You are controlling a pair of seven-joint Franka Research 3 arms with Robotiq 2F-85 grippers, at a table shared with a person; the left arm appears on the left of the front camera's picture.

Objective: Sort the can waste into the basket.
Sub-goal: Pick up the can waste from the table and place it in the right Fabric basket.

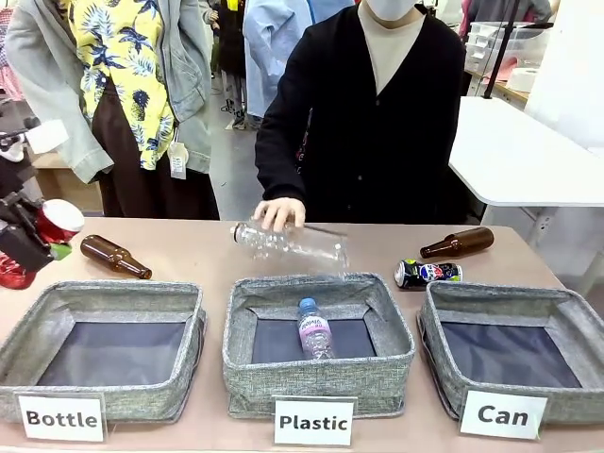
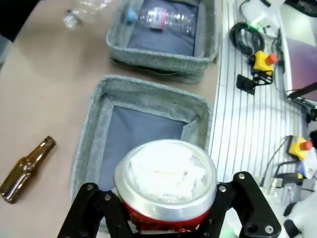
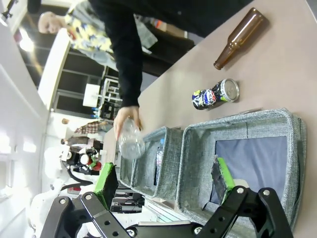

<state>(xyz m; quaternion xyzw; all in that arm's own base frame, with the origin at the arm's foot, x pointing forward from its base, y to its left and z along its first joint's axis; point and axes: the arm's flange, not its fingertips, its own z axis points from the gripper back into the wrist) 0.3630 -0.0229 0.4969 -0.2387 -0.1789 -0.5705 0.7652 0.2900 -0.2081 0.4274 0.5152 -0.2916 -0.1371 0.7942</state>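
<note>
My left gripper (image 1: 47, 234) is at the table's far left, shut on the crushed shiny red can (image 1: 59, 219). In the left wrist view the red can (image 2: 166, 181) sits between my left gripper (image 2: 166, 213) fingers, above the "Bottle" bin (image 2: 99, 129). The dented black-blue Pepsi can (image 1: 427, 274) lies on its side on the table just behind the "Can" basket (image 1: 444, 326), also shown as the Pepsi can (image 3: 215, 94) and the basket (image 3: 198, 163). My right gripper (image 3: 166, 181) is open out of the front view, nothing between its green pads (image 3: 225, 177).
A person's hand (image 1: 279, 211) holds a clear plastic bottle (image 1: 293, 243) above the "Plastic" bin (image 1: 245, 321), which holds another bottle (image 1: 314, 330). Brown glass bottles lie at the left (image 1: 115, 257) and back right (image 1: 458, 243). The "Bottle" bin (image 1: 38, 316) stands front left.
</note>
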